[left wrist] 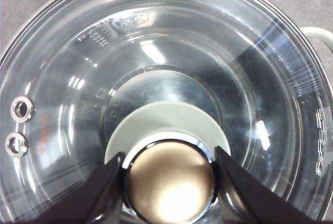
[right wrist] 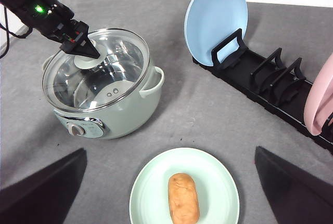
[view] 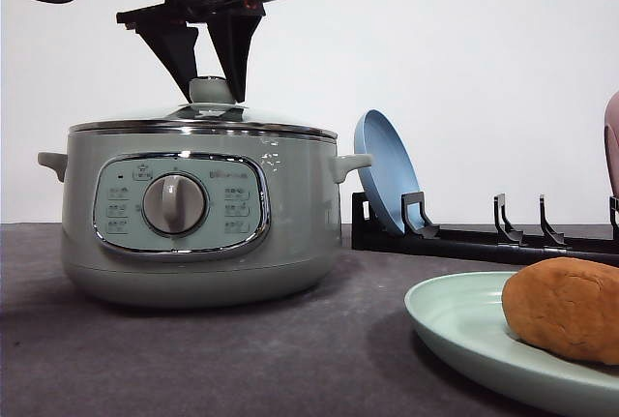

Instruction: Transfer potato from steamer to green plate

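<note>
Toward the left side of the counter point(view: 242, 359) we see the steamer point(view: 193, 214), a pale sage-green pot with its glass lid point(right wrist: 99, 65) seated on the rim. Our left tool point(view: 215, 74) hangs directly over the lid knob point(left wrist: 170, 182). In the left wrist view its two black fingers point(left wrist: 101, 193) sit on either side of the knob, very close to it, but we cannot tell whether they are pressing on it or just apart from it.

Moving right, the blue plate point(view: 385, 170) stands upright in a black rack point(view: 484, 238) along the back edge of the counter, with a pink plate point(right wrist: 320, 99) further along the same rack.

At the front edge, right of the steamer, the green plate point(right wrist: 156, 187) lies flat, and the potato point(right wrist: 183, 198) rests on it, near the plate's centre. We judge the transfer itself to be done. Our right tool point(right wrist: 169, 193) hovers above that plate with its fingers spread wide apart, holding nothing.

The risks we see lie mostly on the left. If the tool is gripping the knob and rises without letting go, it would lift the lid or drag the steamer. If it pulls away at an angle, a finger could catch the knob and shift the lid off its seat. On the right, a low sweep of the open tool could knock the potato and roll it over the rim.
</note>
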